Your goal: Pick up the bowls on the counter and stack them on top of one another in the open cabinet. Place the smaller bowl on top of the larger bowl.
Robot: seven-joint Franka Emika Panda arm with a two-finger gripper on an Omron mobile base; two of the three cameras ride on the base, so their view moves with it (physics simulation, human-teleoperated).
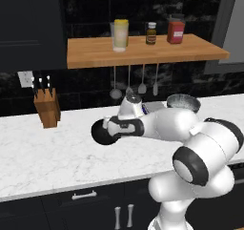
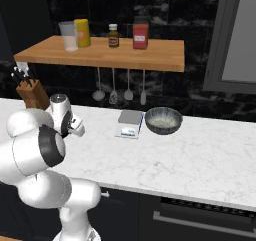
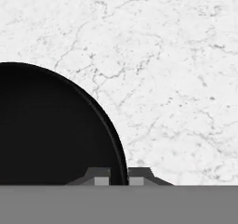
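Gripper fingertips sit at 6 o'clock in the hand view, one either side of the smaller bowl's rim, nearly closed on it; jaws pinching the rim of that black bowl. Whether the bowl is lifted or rests on the marble, cannot tell.

Counter: long white veined marble over dark cabinet fronts, spanning both base views. Arm's white links and dark joints block the middle of the left base view, with the gripper and the small bowl visible to the left.

Wooden wall shelf above the counter, at 12 o'clock. On it: yellow canister, clear cup just beside it, brown bottle, red container. Four utensils hang beneath the shelf.

Larger bowl, grey, upright on the counter at about 1 o'clock from the arm in the right base view. Small scale just beside it, on its left.

Knife block stands on the counter at 10 o'clock in the left base view, well apart from both bowls.
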